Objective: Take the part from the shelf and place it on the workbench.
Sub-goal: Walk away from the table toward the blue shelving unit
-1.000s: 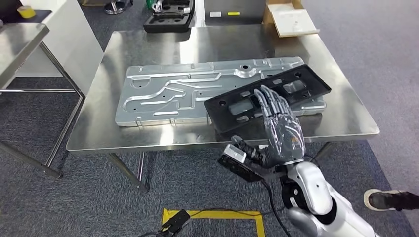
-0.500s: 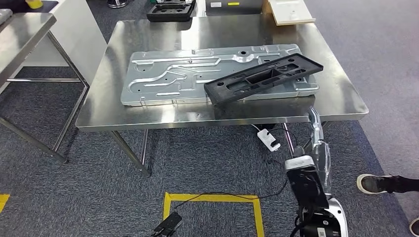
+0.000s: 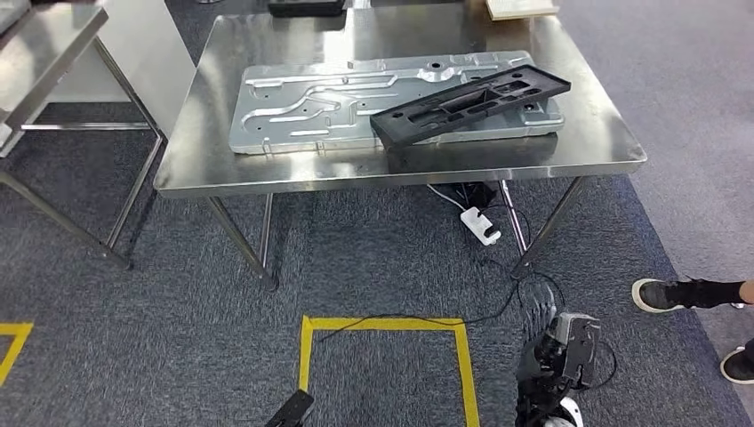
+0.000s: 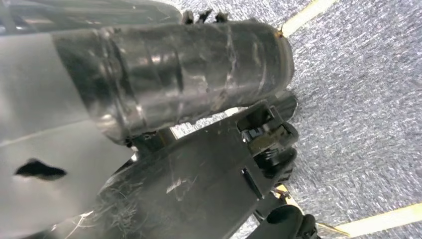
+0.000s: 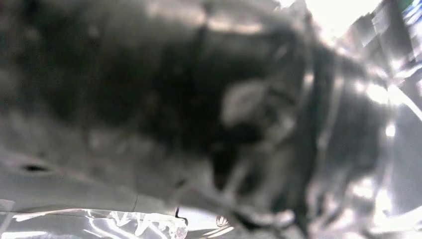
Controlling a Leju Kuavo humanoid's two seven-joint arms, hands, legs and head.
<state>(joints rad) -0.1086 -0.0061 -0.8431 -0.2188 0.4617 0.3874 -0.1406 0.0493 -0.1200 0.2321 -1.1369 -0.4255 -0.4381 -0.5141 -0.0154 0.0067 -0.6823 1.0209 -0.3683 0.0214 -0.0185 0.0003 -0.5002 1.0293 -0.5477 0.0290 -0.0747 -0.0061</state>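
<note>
The black plastic part (image 3: 471,100), long and full of openings, lies at a slant on the embossed silver metal plate (image 3: 302,107) on the steel workbench (image 3: 400,165). Nothing touches it. My right hand (image 3: 542,325) hangs low over the carpet, well below and in front of the bench's right front leg, with dark fingers apart and nothing in them. The right wrist view is a blur of dark and shiny shapes. In the left wrist view a grey cover of my left hand (image 4: 45,149) enters from the edge; its fingers are hidden.
A second steel table (image 3: 53,44) stands at the left. Under the bench a white power strip (image 3: 480,227) and cables lie on the carpet. Yellow tape (image 3: 382,323) marks a square on the floor. A person's shoes (image 3: 685,292) are at the right.
My right hand has come off the black part and dropped down over the floor. The part stays on the plate. The whole picture has shifted, so the camera has moved back.
</note>
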